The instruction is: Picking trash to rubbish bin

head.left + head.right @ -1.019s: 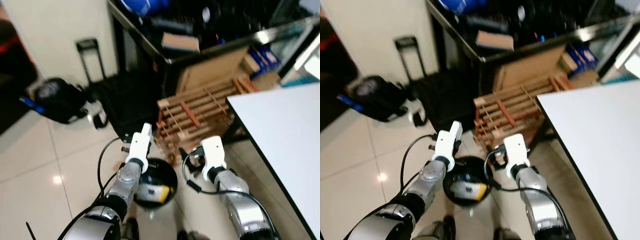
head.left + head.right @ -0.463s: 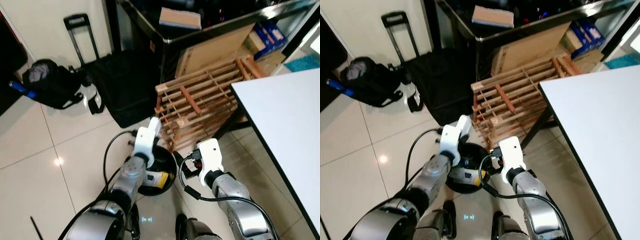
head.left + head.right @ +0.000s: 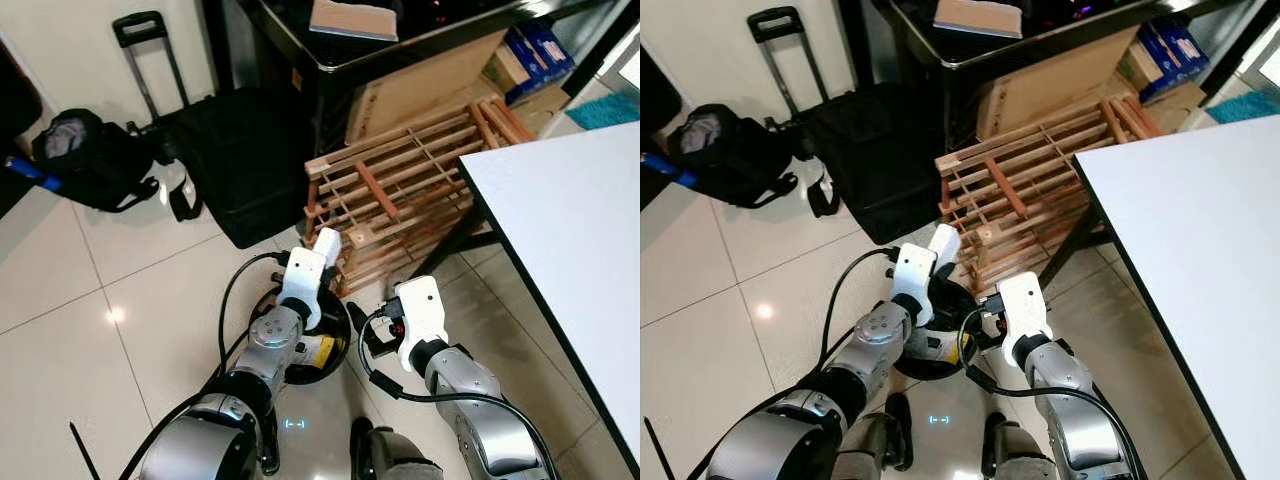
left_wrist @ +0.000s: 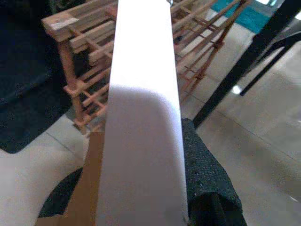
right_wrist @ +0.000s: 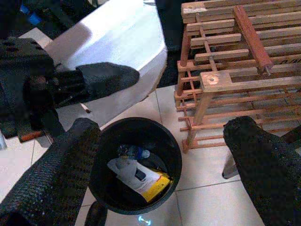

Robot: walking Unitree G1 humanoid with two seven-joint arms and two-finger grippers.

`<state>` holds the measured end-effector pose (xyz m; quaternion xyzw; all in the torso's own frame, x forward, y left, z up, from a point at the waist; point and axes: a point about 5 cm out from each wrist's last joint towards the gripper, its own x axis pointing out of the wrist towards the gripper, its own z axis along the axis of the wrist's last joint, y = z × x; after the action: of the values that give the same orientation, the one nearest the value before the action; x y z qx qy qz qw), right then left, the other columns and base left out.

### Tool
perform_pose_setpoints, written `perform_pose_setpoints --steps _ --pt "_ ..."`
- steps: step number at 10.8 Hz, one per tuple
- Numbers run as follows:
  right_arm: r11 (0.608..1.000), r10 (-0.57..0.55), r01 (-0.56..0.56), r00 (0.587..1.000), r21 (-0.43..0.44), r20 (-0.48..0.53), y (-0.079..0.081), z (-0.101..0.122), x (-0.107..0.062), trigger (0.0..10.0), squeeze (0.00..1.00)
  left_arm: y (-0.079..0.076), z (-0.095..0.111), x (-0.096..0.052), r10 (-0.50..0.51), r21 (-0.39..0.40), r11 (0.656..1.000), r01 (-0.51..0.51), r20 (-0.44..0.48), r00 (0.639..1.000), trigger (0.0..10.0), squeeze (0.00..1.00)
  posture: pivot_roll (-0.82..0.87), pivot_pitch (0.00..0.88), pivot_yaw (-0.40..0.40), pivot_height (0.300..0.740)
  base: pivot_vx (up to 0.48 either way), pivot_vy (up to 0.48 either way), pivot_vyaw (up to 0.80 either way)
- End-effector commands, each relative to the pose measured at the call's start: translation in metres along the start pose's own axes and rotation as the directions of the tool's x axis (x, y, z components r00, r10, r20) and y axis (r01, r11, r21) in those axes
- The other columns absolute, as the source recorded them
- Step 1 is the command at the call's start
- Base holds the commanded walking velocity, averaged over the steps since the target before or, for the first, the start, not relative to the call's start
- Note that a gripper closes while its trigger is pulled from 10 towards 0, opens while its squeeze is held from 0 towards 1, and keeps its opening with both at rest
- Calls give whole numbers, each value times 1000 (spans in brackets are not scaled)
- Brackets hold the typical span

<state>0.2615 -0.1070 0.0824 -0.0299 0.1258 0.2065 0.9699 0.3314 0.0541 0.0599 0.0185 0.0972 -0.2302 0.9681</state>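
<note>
Left gripper [image 5: 101, 77] has moved forward over bin [image 5: 135, 165], clamping white flat piece [image 4: 141, 122]; right gripper [image 5: 160, 155] empty, spread wide. Right wrist view reveals trash [image 5: 138, 175] inside. Tiled floor [image 3: 90, 300], wooden rack [image 3: 400, 195].

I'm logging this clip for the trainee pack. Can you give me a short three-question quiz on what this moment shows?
1. True or false: the black bin on the floor already has rubbish inside.
2. What does the left gripper hold? A) a white flat piece B) a bottle C) nothing
3. Fill in: the right gripper hangs above the bin with its fingers ____.

Key
1. True: a yellow and white packet lies in it.
2. A: the white flat piece is clamped between its fingers, beside the wooden rack.
3. Open.
</note>
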Motion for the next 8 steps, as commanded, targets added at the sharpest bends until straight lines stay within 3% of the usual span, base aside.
perform_pose_setpoints --steps 1,2,4,5,6,8 --pt "1000 -7 7 1000 21 -15 1 -3 -4 10000 0 -10 -8 -1 -43 -24 999 42 -28 999 10000 431 -149 322 -36 740 0 0 0" --pt "1000 -5 5 1000 22 -16 1 -3 -4 10000 0 -11 -9 -2 -54 -24 998 53 -31 998 10000 796 -148 323 -35 740 0 0 0" --pt "1000 -8 9 1000 23 -16 2 -3 -3 10000 0 -12 -10 -2 -55 -18 998 55 -33 998 10000 733 -145 321 -33 740 0 0 0" --pt "1000 -9 9 1000 24 -15 2 -3 -3 10000 0 -12 -11 -2 -53 -16 998 52 -35 998 10000 439 -144 320 -32 740 0 0 0" --pt "1000 -10 10 1000 24 -15 2 -3 -2 10000 0 -12 -11 -2 -53 -7 999 53 -37 998 10000 0 -143 321 -32 740 0 0 0" --pt "1000 -10 11 1000 26 -14 2 -3 -2 10000 0 -11 -11 -3 -46 1 999 46 -39 998 10000 0 -142 320 -31 740 0 0 0"
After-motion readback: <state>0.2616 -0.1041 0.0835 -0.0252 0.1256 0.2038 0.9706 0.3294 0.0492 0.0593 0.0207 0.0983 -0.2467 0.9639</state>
